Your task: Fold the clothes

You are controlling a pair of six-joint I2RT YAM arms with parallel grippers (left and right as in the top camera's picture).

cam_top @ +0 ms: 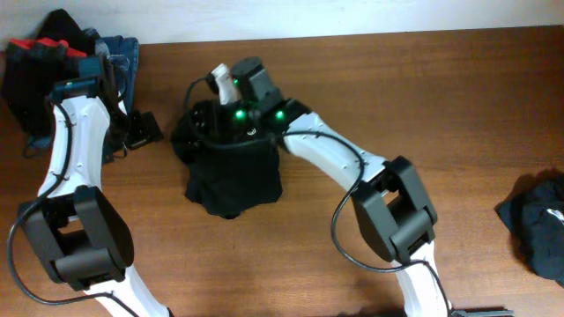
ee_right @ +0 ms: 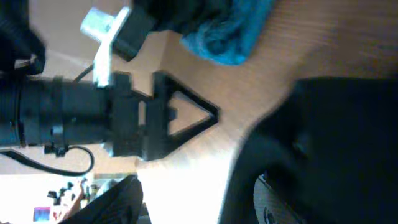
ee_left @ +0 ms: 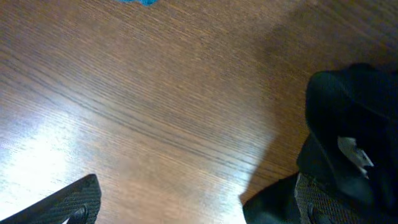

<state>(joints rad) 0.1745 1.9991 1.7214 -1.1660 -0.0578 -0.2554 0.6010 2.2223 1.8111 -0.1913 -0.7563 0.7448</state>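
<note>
The black top (cam_top: 233, 180) lies bunched in a heap at the middle of the table. My right gripper (cam_top: 196, 123) is over its upper left edge. In the right wrist view its jaws (ee_right: 199, 205) are partly open, and black fabric (ee_right: 336, 137) drapes over the right finger. My left gripper (cam_top: 143, 130) sits just left of the heap, low over the wood. Its jaws (ee_left: 199, 208) are open over bare wood. Black fabric (ee_left: 354, 106) with a small white label (ee_left: 356, 152) lies beyond its right finger.
A pile of dark clothes with red and blue denim pieces (cam_top: 66, 53) sits at the back left corner; its blue cloth also shows in the right wrist view (ee_right: 230, 31). Another black garment (cam_top: 538, 224) lies at the right edge. The wooden table (cam_top: 423, 97) ends at the back.
</note>
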